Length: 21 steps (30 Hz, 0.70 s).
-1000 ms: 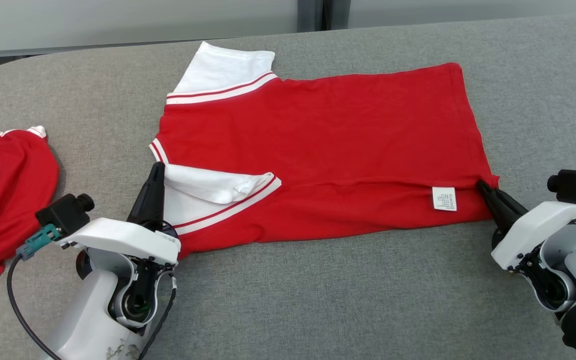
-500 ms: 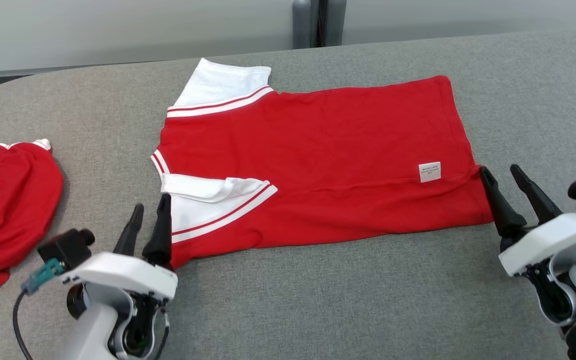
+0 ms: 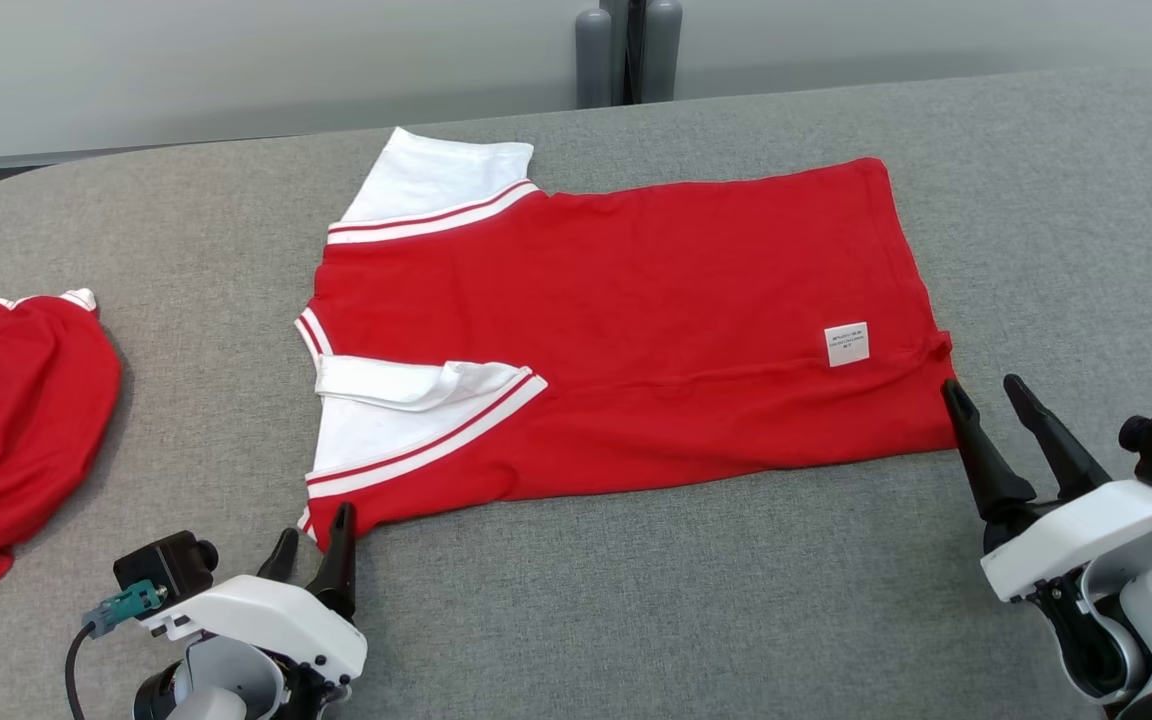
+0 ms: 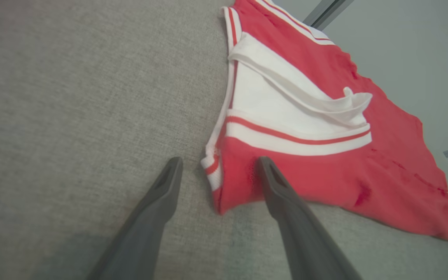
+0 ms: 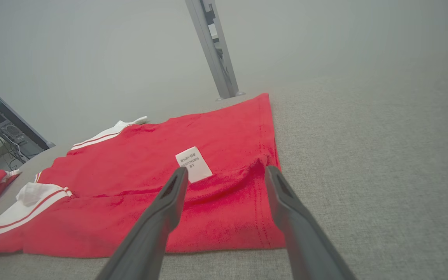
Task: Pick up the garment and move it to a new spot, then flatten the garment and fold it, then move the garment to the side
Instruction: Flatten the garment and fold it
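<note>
Grey table (image 3: 636, 600), red garment (image 3: 636, 300); left tool (image 3: 314, 525), right tool (image 3: 981, 385) released; red heap (image 3: 16, 420) in head view

The garment (image 3: 626, 320) is lit brightly and evenly by diffuse light, and its red is rendered saturated and sharp in the head view. Only thin, soft shadows are cast onto the table (image 3: 636, 600) along the garment's near edge. In the left wrist view the garment's nearest corner is slightly smeared, and the fingers (image 4: 286, 217) of the left gripper (image 4: 220, 160) before it are rendered soft and out of focus. In the right wrist view the wall (image 5: 91, 46) beyond the garment is washed to a pale haze, and the post (image 5: 214, 50) behind the garment is shown leaning in the wide-angle picture.
</note>
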### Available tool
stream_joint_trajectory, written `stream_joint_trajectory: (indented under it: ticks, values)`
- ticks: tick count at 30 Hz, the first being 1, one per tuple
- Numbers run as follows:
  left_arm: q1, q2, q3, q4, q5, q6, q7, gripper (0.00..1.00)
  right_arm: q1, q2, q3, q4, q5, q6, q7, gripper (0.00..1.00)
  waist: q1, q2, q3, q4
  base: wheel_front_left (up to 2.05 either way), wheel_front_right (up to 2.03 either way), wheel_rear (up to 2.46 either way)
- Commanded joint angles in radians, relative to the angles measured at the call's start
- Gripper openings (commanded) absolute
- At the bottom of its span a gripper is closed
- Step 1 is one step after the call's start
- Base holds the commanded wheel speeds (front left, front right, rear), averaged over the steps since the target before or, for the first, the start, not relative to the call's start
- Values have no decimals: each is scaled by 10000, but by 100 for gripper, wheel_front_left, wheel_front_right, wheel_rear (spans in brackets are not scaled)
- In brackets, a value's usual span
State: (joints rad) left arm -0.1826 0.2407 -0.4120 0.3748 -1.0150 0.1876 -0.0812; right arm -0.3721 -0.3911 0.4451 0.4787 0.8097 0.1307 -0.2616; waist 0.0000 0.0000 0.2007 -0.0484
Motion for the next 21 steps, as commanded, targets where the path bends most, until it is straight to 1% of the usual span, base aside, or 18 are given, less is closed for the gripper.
stream_joint_trajectory:
  ticks: [1, 3, 4, 5, 9, 13, 21]
  values:
    - [44, 83, -59, 34, -29, 90, 103, 89, 135, -52, -2, 16, -17, 1, -52, 100, 0, 0, 23, -27, 0, 0, 0]
    - [15, 102, -123, 50, -4, 129, 228, 37, 141, -52, 75, 88, 35, -1, -52, 100, 0, 0, 55, -57, 0, 0, 0]
    - [3, 119, -137, 35, 15, 132, 220, 2, 135, -54, 121, 137, 94, 1, -52, 100, 0, 0, 68, -68, 0, 0, 0]
    - [0, 153, -157, 16, 49, 121, 230, 0, 131, -54, 184, 200, 157, 1, -52, 100, 0, 0, 81, -77, 0, 0, 0]
    - [81, 326, -140, -169, 120, 6, 201, 0, -2, 23, 383, 626, 668, 1, 38, 100, 0, 0, 129, -70, 0, 0, 0]
    - [121, 445, -198, -414, 152, 56, 272, 0, -238, 136, 462, 1176, 1573, 1, 394, 100, 0, 0, 183, 12, 0, 0, 0]
    - [-9, 523, -266, -687, 197, -11, 323, 0, -1058, 325, 1071, 2391, 2547, 1, 1127, 100, 0, 0, 371, 206, 0, 0, 0]
